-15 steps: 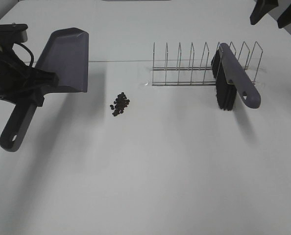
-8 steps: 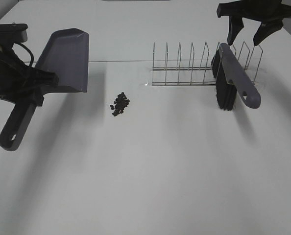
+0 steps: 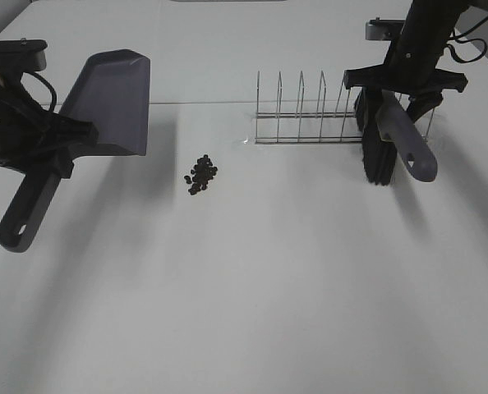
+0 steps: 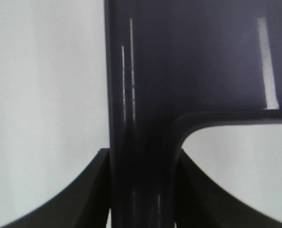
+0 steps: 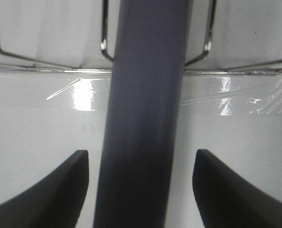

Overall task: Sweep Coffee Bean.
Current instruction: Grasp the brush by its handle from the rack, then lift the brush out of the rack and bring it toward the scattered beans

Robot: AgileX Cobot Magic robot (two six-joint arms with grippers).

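The coffee bean [image 3: 200,174] cluster lies on the white table, left of centre. My left gripper [image 3: 53,152] is shut on the handle of the grey-purple dustpan [image 3: 108,103], held lifted and tilted to the left of the beans. In the left wrist view the dustpan handle [image 4: 141,118] is clamped between both fingers [image 4: 91,194]. A grey-purple brush [image 3: 396,131] leans in the wire rack [image 3: 310,115], bristles down. My right gripper [image 3: 402,89] is open and straddles the brush handle [image 5: 145,118]; both fingers [image 5: 60,190] stand well apart from it.
The wire rack has several upright dividers and sits on a clear shiny sheet [image 5: 84,92] at the back right. A seam line [image 3: 195,103] crosses the table behind the beans.
My right arm has come down from the far right corner, and its open fingers now stand either side of the brush handle. The left arm, dustpan and beans have stayed put.
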